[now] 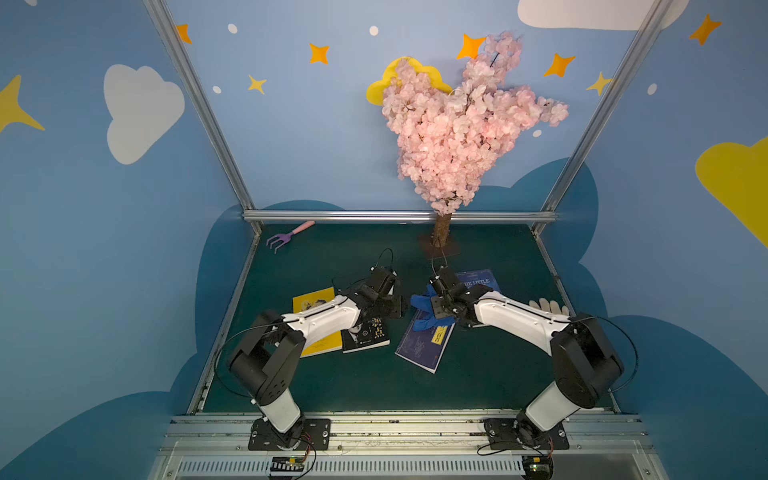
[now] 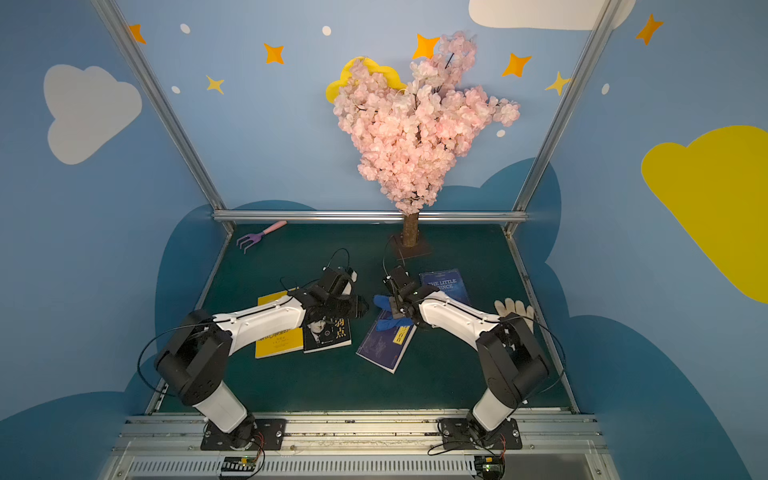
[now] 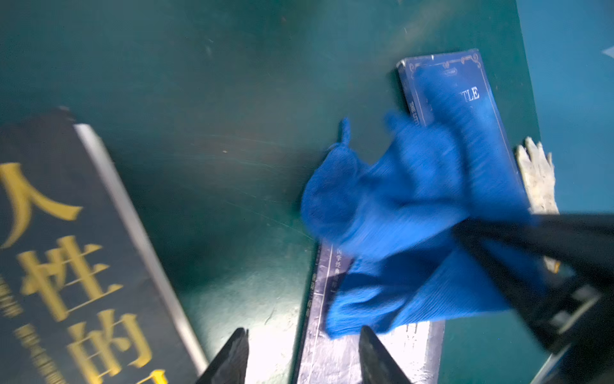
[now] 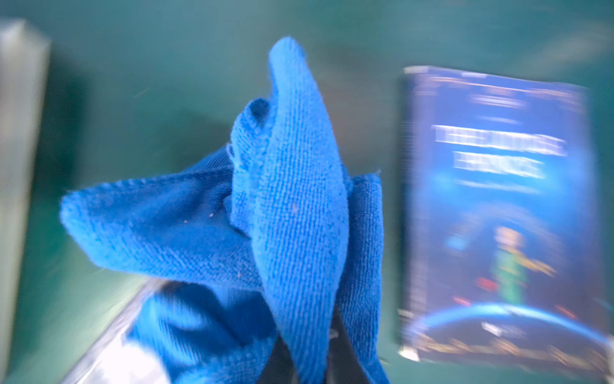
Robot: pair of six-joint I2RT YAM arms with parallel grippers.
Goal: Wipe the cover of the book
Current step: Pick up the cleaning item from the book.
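Right gripper [image 1: 438, 309] is clamped on the blue cloth [image 4: 292, 206], bunched folds spilling out past the fingers. The cloth hangs over the far end of the dark blue book [image 1: 422, 347], which lies slanted near the middle of the surface [image 1: 374, 386]. Whether the cloth actually touches the cover, the blur won't let me say.

Over to the left gripper [image 3: 304, 332]: jaws partly apart, nothing between them, poised just beside the cloth above the gap between the dark blue book and the black book [image 1: 372, 334]. That black one, with gold lettering, overlaps a yellow book [image 1: 309, 299] toward the left edge.

Behind the right gripper, toward the far right, lies a Little Prince book [image 2: 444, 282], face up. A white glove [image 1: 548, 307] sits by the right edge, a purple rake [image 1: 286, 237] in the far left corner, and a pink blossom tree [image 1: 453, 137] stands at the far edge
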